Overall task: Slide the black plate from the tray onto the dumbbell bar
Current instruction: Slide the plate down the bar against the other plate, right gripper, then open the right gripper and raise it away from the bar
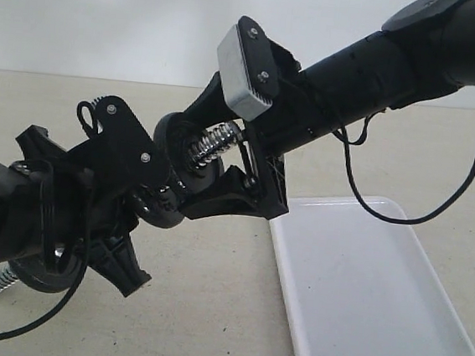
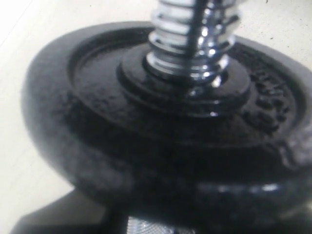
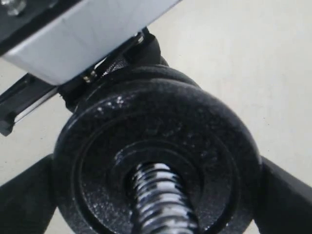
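Black plate [image 3: 204, 126], lettering unreadable, in right claw [image 3: 156, 192], dumbbell bar [image 2: 190, 44] in left claw [image 1: 161, 200]

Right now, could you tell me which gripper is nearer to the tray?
Right. The right gripper hangs just off the tray's corner, closed around the plate on the bar. The left gripper holds the bar further left, beyond the plate from the tray.

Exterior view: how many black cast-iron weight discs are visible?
3: one round black disc near the lower-left end of the chrome threaded bar, two at its upper end. The right wrist view shows one rim of those two behind the other.
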Action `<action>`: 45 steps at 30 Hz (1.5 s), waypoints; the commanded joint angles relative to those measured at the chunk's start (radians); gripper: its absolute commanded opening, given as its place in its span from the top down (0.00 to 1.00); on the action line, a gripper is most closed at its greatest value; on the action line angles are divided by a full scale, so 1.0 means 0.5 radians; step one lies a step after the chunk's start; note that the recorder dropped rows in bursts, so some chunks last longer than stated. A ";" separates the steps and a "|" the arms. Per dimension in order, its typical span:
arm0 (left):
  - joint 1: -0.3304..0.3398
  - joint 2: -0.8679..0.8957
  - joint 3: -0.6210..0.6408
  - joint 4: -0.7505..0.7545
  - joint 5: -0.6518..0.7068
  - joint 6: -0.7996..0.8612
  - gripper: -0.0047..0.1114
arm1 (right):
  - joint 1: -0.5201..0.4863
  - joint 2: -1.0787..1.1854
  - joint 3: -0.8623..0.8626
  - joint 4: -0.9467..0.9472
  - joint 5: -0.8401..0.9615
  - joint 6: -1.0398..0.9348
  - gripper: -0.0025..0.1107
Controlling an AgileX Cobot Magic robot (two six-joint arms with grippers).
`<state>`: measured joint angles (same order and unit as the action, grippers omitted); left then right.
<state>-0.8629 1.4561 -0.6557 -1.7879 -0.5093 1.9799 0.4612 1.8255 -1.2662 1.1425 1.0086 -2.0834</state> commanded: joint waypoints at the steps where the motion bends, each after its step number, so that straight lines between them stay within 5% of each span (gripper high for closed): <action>1: 0.010 -0.126 -0.110 0.191 -0.123 -0.158 0.92 | 0.038 0.004 0.019 -0.098 0.040 0.103 0.62; 7: 0.010 -0.126 -0.110 0.191 -0.123 -0.158 0.92 | 0.038 0.004 0.019 -0.098 -0.080 0.314 0.42; 15: 0.010 -0.126 -0.110 0.209 -0.128 -0.169 0.92 | 0.038 0.004 0.019 -0.098 -0.129 0.356 0.40; 23: 0.010 -0.130 -0.134 0.245 -0.128 -0.213 0.92 | 0.038 0.004 0.019 -0.098 -0.221 0.505 0.18; 45: 0.010 -0.130 -0.134 0.248 -0.135 -0.266 0.92 | 0.038 0.004 0.019 -0.103 -0.397 0.743 0.18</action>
<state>-0.8606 1.4476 -0.6728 -1.7736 -0.5013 1.8746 0.4792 1.8333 -1.2560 1.0958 0.8546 -1.7780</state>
